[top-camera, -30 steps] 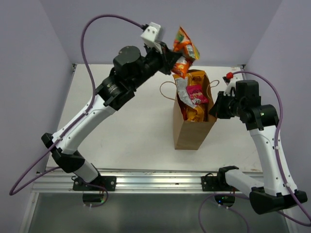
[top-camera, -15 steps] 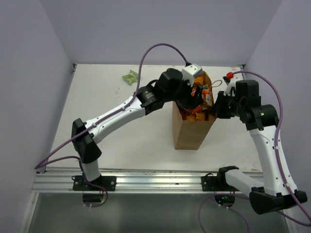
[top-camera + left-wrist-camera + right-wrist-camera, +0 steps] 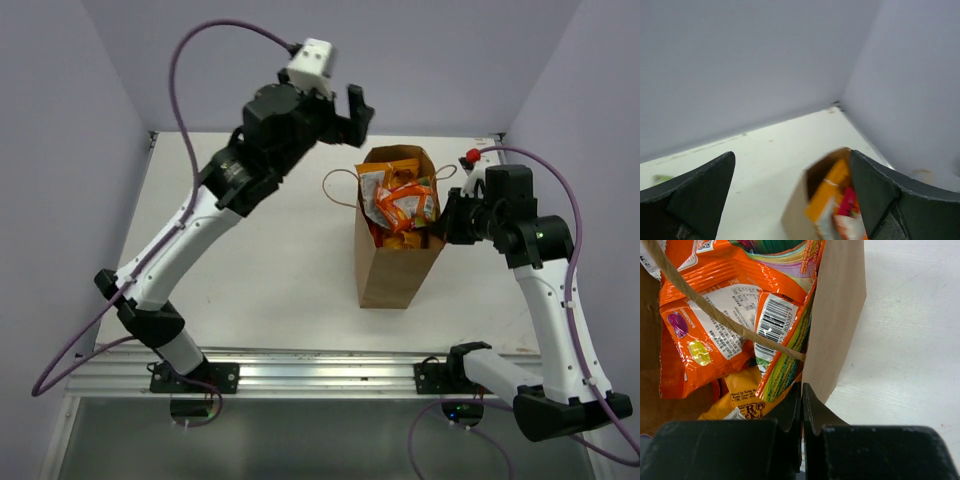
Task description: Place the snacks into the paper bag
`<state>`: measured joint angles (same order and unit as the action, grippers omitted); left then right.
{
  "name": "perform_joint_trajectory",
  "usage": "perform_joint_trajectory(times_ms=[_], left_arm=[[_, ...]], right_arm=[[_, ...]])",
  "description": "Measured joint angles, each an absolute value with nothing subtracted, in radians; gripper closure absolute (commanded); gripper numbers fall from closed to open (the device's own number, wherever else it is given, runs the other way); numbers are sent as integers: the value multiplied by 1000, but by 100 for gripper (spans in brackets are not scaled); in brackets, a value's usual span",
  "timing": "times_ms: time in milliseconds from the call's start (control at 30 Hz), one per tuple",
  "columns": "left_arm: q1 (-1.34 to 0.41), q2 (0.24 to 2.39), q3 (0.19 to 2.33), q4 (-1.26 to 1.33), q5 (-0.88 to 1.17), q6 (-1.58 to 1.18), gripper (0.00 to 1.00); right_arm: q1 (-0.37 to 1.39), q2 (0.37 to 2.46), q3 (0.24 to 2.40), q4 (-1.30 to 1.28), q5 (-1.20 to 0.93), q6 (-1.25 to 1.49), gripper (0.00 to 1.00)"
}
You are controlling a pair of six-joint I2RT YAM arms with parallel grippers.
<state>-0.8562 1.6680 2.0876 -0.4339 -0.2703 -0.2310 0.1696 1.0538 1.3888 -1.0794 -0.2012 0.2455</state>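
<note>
Left gripper (image 3: pixel 792 153) is held high above the surface (image 3: pixel 280 270), up and off to the far-left side of the paper bag (image 3: pixel 398 275). Its jaws are spread wide apart and nothing is held between them. In the left wrist view the bag's open mouth is seen blurred, below and between the jaws and nearer the right-hand one. Orange and red packets are seen inside. A small green blur (image 3: pixel 660 178) is seen on the surface beyond the left-hand jaw; what it is cannot be told.

Right gripper (image 3: pixel 802 390) is set at the rim of the bag's right wall. Its jaws are closed together, clamped on the edge of the paper wall. Snacks (image 3: pixel 700 270) are packed inside the bag, just left of the clamped jaws. Orange packets are on top, one with a barcode, and a yellow packet (image 3: pixel 740 390) is lower down. A twisted handle (image 3: pixel 740 329) is stretched across the packets and ends at the wall just above the jaws. The bag is stood upright on the surface with its mouth open, filled near to the rim. A second handle loop (image 3: pixel 340 187) hangs on the side away from the right jaws.
</note>
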Motion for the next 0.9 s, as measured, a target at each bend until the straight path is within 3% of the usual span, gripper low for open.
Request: perform_joint_trajectory(times_ms=[133,300,500,900], left_arm=[[-536,1667,2009,-425,-262,-299,0],[-263,1960,1995,-451,-286,-332,0],[-225,2218,1967,-489,-265,-330,0],[-227,2298,2055,-353,-219,-317,0]], right_arm=[[170,1055,1390,-1079,-201,245,100],[170,1071,1402,-1081,-201,245,100],[170,1093,1411,-1079,-202,245,100],[170,1145,1439,-1077,-203,246,100]])
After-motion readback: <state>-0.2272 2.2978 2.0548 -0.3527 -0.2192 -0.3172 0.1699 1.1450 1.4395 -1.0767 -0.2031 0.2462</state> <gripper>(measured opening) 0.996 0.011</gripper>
